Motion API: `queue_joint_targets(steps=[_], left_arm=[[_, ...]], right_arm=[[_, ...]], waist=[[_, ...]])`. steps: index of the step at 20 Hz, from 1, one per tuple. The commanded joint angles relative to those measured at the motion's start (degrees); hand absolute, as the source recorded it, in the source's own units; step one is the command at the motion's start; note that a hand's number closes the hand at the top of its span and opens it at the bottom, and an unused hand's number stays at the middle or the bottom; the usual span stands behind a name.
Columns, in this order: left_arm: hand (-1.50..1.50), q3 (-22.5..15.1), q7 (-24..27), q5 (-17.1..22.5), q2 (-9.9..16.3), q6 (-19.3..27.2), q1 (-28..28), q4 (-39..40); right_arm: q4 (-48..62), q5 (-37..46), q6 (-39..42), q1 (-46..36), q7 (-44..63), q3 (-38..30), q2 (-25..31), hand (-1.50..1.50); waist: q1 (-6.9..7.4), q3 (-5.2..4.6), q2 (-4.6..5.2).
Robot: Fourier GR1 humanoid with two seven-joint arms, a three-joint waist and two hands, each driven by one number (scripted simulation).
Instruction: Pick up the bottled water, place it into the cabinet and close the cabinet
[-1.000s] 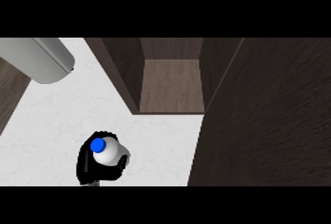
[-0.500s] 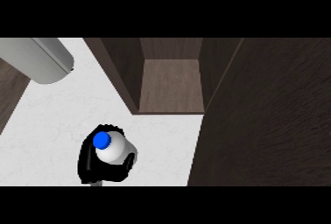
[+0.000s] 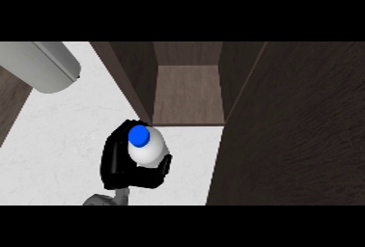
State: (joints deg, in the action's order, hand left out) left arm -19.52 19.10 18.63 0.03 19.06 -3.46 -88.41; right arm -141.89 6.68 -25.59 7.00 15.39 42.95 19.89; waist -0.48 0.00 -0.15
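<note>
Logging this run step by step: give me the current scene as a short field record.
bottle: white, blue cap, held upright above the counter
hand: one black hand curled round the bottle; which arm cannot be told
cabinet: open, brown shelf bare, just beyond the bottle
door: dark, swung open at the right
counter: white, speckled
other: grey rounded object at upper left

So the hand (image 3: 118, 161) is raised above the counter (image 3: 64, 130), curled round the bottled water (image 3: 145, 144), which sticks up on its right side. The open cabinet (image 3: 189, 94) is just ahead and a bit right of it, its door (image 3: 292, 130) standing along the right. Far ahead to the left there's a cylinder-shaped thing (image 3: 43, 65).
</note>
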Motion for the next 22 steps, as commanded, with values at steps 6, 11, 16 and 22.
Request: queue_joint_targets(steps=[6,11,16,22], left_arm=[[1.5,-0.8,-5.0,-0.2,0.0,9.2,-12.5,2.8],[1.5,0.6,-3.5,1.7,0.0,13.5,-21.6,12.5],[1.5,-0.1,-5.3,0.7,0.0,18.0,-31.4,20.5],[1.5,3.9,-8.6,-1.8,0.0,17.7,-39.5,28.2]], right_arm=[[-3.8,8.1,-1.4,1.4,2.0,5.3,-1.6,-1.5],[-8.6,6.6,-1.1,4.3,2.2,4.2,2.5,-1.5],[-4.9,5.5,-0.7,2.9,-0.3,4.1,1.2,-1.5],[-4.3,0.7,0.3,0.8,0.4,-1.3,1.8,-1.5]], waist=[[-0.13,-0.02,0.01],[-0.78,-0.03,0.04],[-0.83,-0.02,0.13],[-0.51,0.01,0.23]])
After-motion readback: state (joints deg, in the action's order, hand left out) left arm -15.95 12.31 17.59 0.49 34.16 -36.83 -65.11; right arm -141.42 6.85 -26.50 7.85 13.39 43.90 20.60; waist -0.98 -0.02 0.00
